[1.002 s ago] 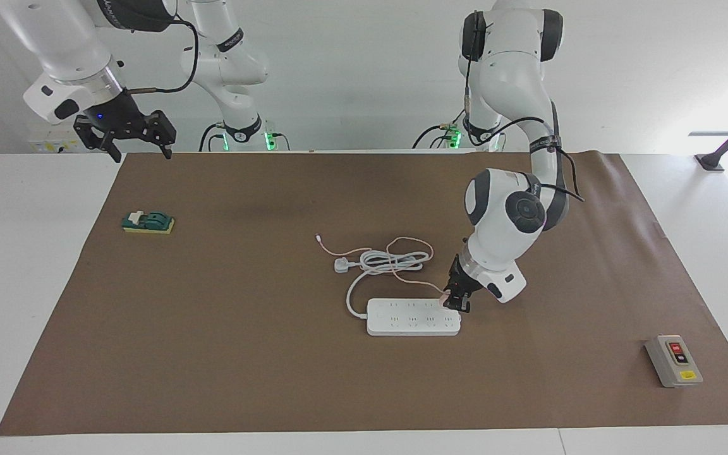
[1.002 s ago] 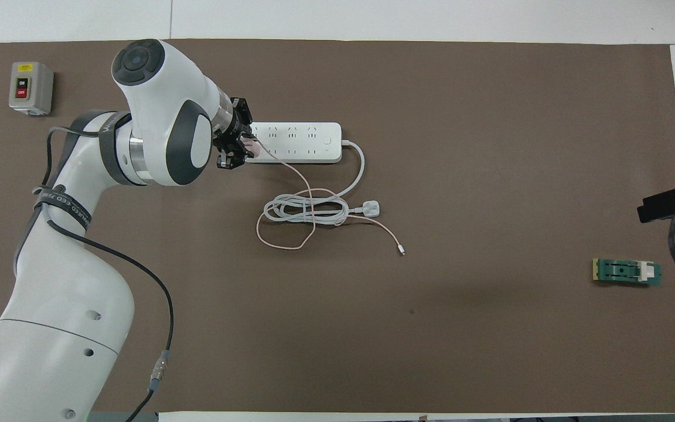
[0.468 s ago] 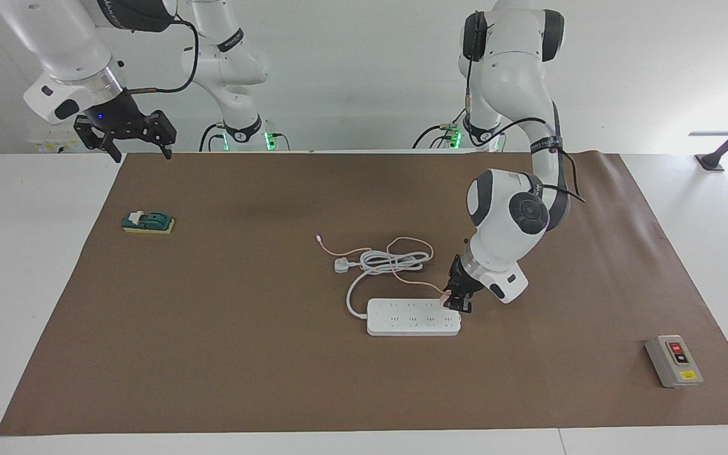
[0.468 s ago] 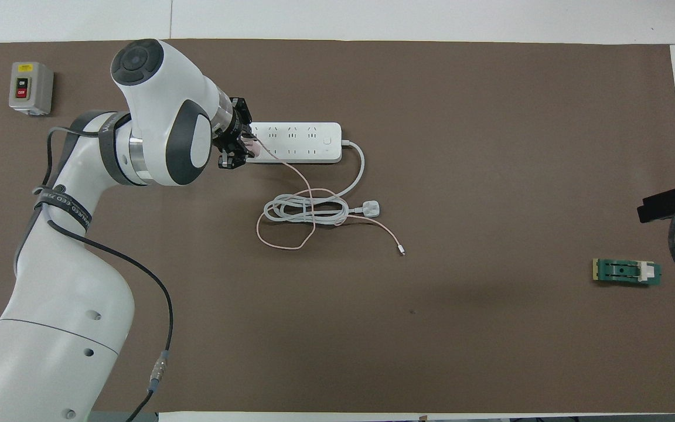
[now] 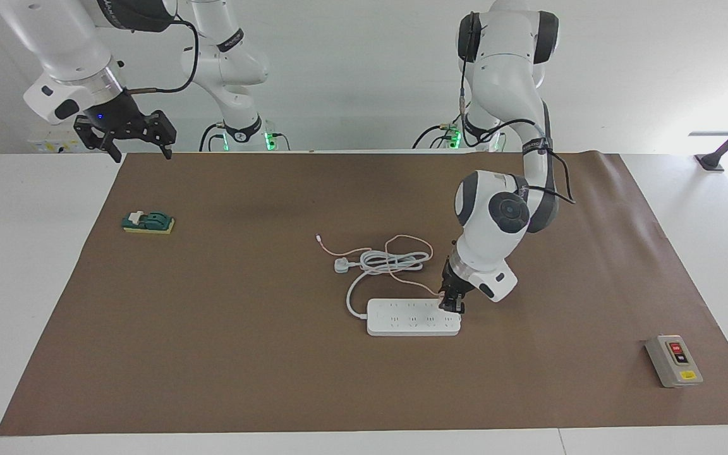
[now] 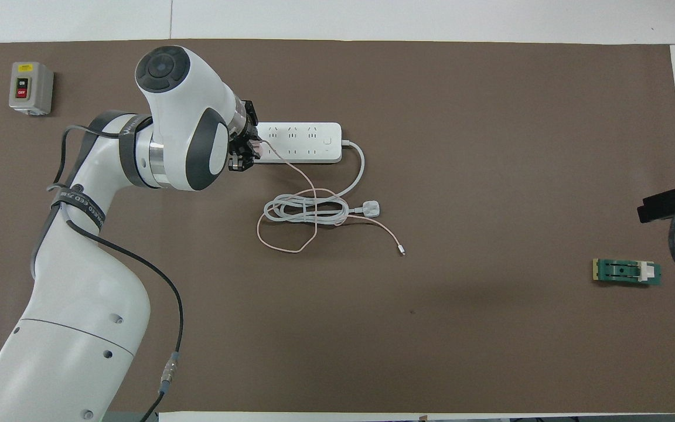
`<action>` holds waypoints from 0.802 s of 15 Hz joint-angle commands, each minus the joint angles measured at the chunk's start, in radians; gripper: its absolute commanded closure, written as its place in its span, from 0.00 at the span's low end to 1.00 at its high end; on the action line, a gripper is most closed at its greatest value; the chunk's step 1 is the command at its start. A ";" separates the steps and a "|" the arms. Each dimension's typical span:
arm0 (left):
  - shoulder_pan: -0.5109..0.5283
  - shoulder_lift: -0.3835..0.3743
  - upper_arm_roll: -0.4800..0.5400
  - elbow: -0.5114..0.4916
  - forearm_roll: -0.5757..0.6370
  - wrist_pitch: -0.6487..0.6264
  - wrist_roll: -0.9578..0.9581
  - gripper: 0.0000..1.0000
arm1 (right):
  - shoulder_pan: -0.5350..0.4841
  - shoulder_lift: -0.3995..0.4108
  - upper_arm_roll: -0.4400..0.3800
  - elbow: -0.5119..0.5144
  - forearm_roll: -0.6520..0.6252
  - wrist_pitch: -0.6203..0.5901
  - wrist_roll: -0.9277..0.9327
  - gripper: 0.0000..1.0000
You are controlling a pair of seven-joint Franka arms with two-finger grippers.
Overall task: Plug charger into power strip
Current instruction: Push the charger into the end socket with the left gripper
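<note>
Grey switch box (image 6: 30, 88) label: "ON", "OFF"; arm band text unreadable.

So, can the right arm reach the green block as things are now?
Probably yes. The right gripper hangs open over the table edge at its own end, and the green block lies close by on the brown mat, with nothing between them.

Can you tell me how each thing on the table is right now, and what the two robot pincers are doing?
left pincer: shut on the charger, at the power strip's end.
charger: held, mostly hidden.
pink cable: loose, looped.
power strip: lying flat.
white plug: unplugged, its cord coiled.
right pincer: open, waiting.
grey button box: untouched.
green block: untouched.
</note>
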 commanded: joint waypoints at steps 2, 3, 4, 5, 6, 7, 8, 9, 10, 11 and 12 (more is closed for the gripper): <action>-0.018 0.058 0.014 -0.005 0.014 0.056 -0.007 1.00 | 0.001 -0.016 0.001 -0.009 -0.016 -0.015 -0.019 0.00; -0.015 0.058 0.012 -0.006 0.014 0.056 0.001 1.00 | 0.001 -0.016 0.001 -0.009 -0.015 -0.013 -0.019 0.00; -0.012 0.058 0.012 -0.006 0.014 0.056 0.004 1.00 | -0.001 -0.016 -0.001 -0.009 -0.015 -0.015 -0.019 0.00; -0.011 0.058 0.012 -0.008 0.014 0.057 0.005 1.00 | -0.001 -0.016 0.001 -0.009 -0.016 -0.013 -0.019 0.00; -0.011 0.058 0.012 -0.008 0.014 0.057 0.007 1.00 | -0.001 -0.016 0.001 -0.009 -0.015 -0.015 -0.019 0.00; -0.011 0.058 0.014 -0.008 0.017 0.057 0.008 1.00 | -0.001 -0.016 -0.001 -0.009 -0.016 -0.013 -0.019 0.00; -0.012 0.058 0.014 -0.008 0.026 0.056 0.008 1.00 | 0.001 -0.016 -0.001 -0.009 -0.016 -0.015 -0.019 0.00; -0.014 0.058 0.014 -0.008 0.032 0.054 0.010 1.00 | 0.001 -0.016 0.001 -0.009 -0.015 -0.013 -0.019 0.00; -0.012 0.057 0.014 -0.006 0.032 0.054 0.011 1.00 | 0.001 -0.016 -0.001 -0.009 -0.015 -0.015 -0.019 0.00; -0.011 0.054 0.015 -0.005 0.034 0.054 0.013 0.85 | 0.001 -0.016 0.001 -0.009 -0.016 -0.015 -0.019 0.00; -0.011 0.049 0.017 -0.003 0.038 0.053 0.011 0.14 | 0.001 -0.016 0.001 -0.009 -0.016 -0.015 -0.019 0.00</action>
